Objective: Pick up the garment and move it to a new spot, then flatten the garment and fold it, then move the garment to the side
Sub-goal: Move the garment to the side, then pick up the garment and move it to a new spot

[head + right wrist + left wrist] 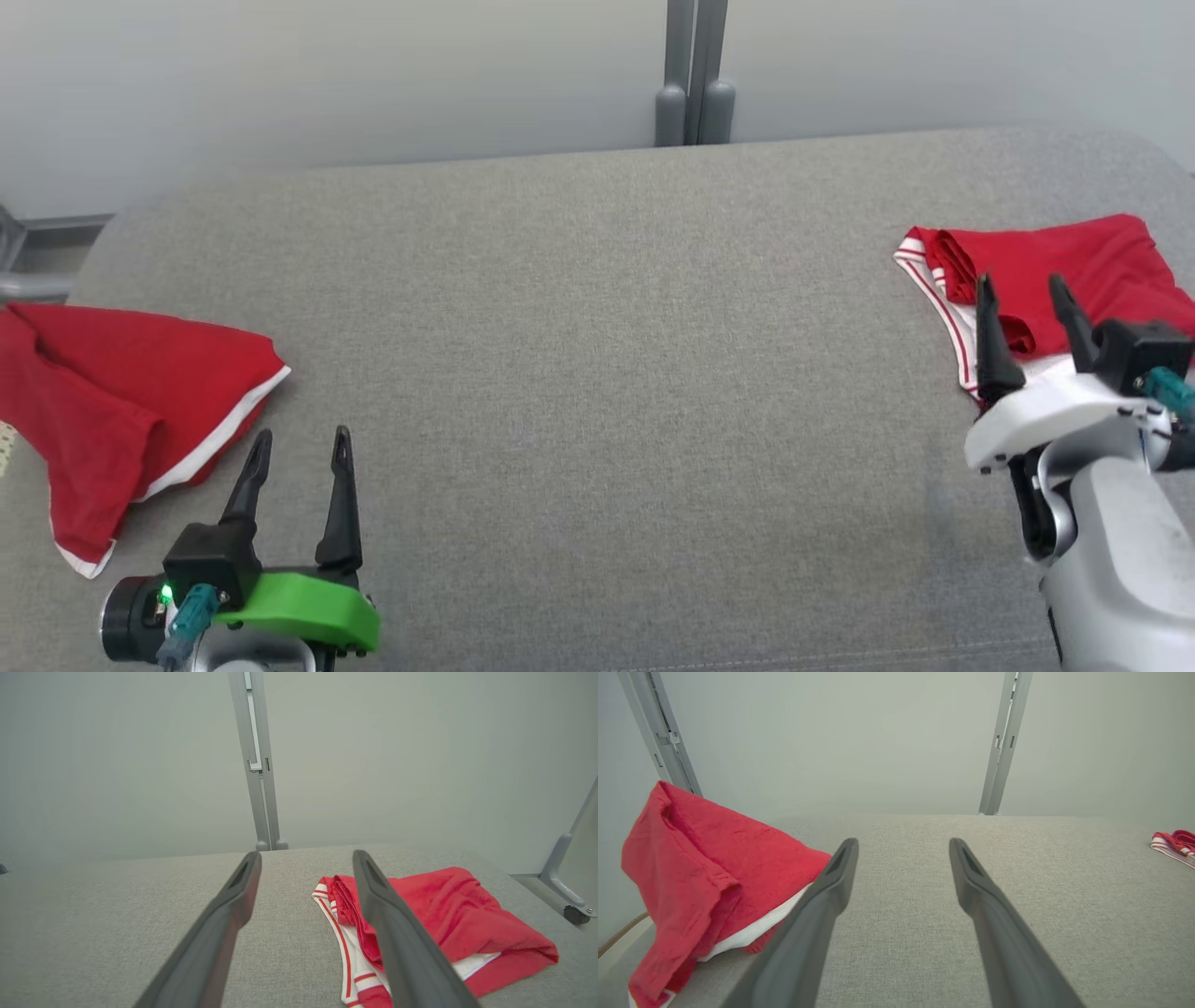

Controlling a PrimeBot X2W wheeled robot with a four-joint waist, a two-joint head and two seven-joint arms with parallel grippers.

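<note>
Two red garments with white trim lie on the grey fabric surface. One garment is rumpled at the far left edge. My left gripper stands open just right of it, with nothing between its fingers. The other garment lies bunched at the far right, its striped white band showing at its left side. My right gripper hovers open at that garment's near left part, empty. In the left wrist view this right garment shows small at the far right.
A pale wall runs behind the surface, with a grey upright post at its middle. A metal frame leg with a castor stands off the right end. A grey frame bar sits beyond the left end.
</note>
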